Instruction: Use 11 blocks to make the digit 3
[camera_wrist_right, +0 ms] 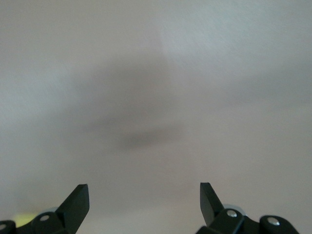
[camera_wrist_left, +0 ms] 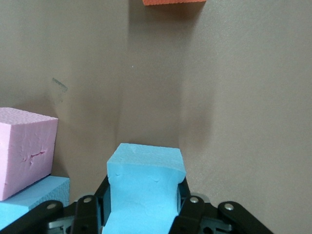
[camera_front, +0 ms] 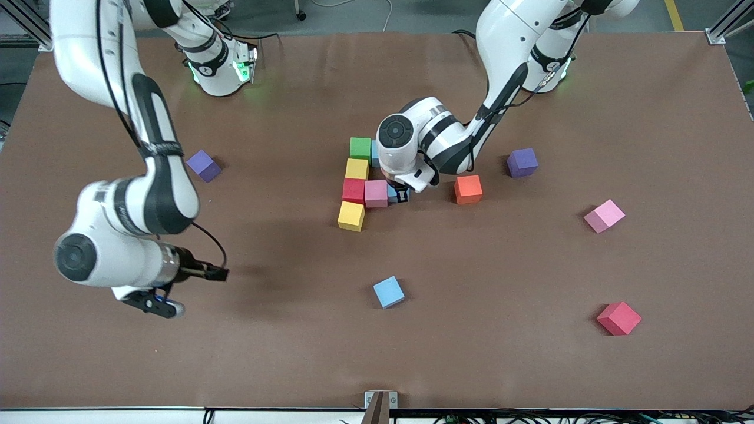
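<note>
A cluster of blocks lies mid-table: green (camera_front: 360, 147), yellow (camera_front: 357, 169), red (camera_front: 353, 190), pink (camera_front: 376, 193) and a second yellow (camera_front: 351, 216). A blue block (camera_front: 374, 154) peeks out beside the green one, mostly hidden by the left wrist. My left gripper (camera_front: 400, 195) (camera_wrist_left: 145, 189) is down low right beside the pink block (camera_wrist_left: 24, 151), shut on another blue block (camera_wrist_left: 145, 163). My right gripper (camera_front: 219, 273) (camera_wrist_right: 145, 195) moves open over bare table at the right arm's end, holding nothing.
Loose blocks lie around: orange (camera_front: 468, 189) and purple (camera_front: 522, 162) toward the left arm's end, pink (camera_front: 604, 215) and red (camera_front: 618, 318) farther that way, blue (camera_front: 389, 292) nearer the camera, purple (camera_front: 204, 165) toward the right arm's end.
</note>
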You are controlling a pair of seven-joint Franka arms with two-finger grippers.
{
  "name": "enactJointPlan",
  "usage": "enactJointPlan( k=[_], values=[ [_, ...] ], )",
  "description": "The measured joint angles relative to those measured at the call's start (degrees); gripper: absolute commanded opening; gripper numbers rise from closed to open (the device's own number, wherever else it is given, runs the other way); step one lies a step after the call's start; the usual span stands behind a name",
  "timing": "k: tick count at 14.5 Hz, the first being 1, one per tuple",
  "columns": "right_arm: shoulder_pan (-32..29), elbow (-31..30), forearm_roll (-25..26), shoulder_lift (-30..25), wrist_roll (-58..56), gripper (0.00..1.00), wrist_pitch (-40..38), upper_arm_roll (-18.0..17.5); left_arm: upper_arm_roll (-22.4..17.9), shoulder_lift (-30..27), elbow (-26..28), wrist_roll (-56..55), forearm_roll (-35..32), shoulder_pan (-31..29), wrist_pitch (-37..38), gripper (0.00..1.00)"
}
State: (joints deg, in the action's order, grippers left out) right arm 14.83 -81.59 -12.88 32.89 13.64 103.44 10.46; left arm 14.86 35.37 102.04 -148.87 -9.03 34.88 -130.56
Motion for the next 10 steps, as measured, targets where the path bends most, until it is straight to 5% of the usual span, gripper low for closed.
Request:
enactJointPlan(
  k=[5, 10],
  values=[
    [-0.45, -19.35, 4.30, -9.71, -8.25, 1.00, 1.67, -0.20, -0.05, 0.00, 0.06, 0.00, 0.00, -0.67, -0.21, 0.03],
    [-2.35, -32.49, 6.32, -16.81, -26.56, 1.00, 2.09, -0.23, -0.08, -0.01, 0.21, 0.00, 0.00, -0.66, -0.73, 0.03]
  ],
)
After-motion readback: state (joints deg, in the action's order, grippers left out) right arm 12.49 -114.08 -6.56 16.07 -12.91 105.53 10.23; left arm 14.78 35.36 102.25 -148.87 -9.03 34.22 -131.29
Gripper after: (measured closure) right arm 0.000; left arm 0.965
